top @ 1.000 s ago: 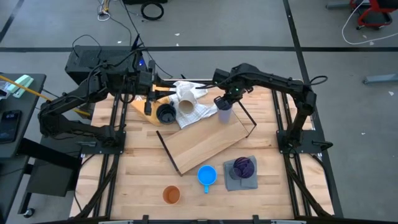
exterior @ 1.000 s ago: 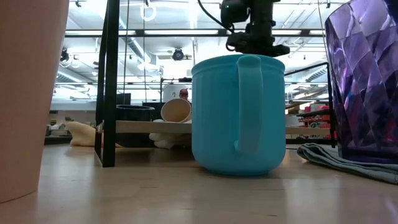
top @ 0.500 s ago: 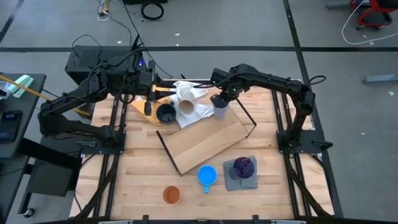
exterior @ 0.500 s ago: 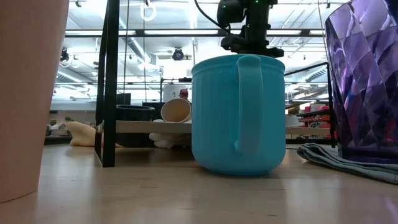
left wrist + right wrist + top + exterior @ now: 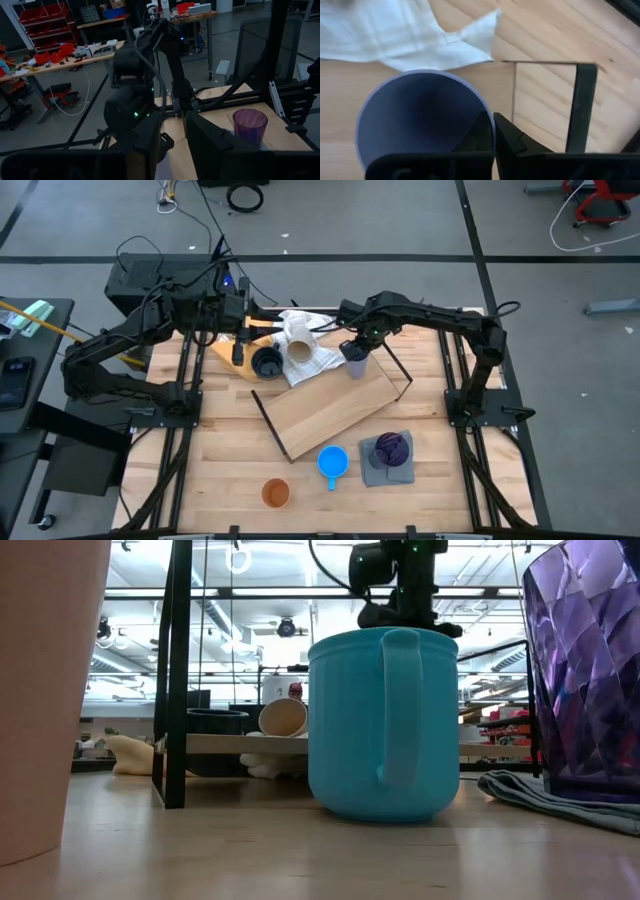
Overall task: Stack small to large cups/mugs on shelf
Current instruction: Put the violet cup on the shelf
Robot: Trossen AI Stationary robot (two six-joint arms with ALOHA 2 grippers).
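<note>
Slatted wooden table (image 5: 230, 470) carries the light-wood shelf board (image 5: 325, 410). At its far edge, a lavender plastic cup (image 5: 354, 360) is pinched by its rim in the right gripper (image 5: 357, 348) jaws. Left gripper (image 5: 238, 352) jaws are part-open beside a dark navy mug (image 5: 266, 363).

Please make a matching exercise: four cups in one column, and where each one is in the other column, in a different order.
1. lavender cup
2. purple cup
3. beige cup
4. orange cup

a. on its side on the white cloth
b. alone on bare tabletop, near front edge
c. on the grey cloth
d. held at its rim by the right gripper

Pairs: 1-d, 2-c, 3-a, 4-b
</note>
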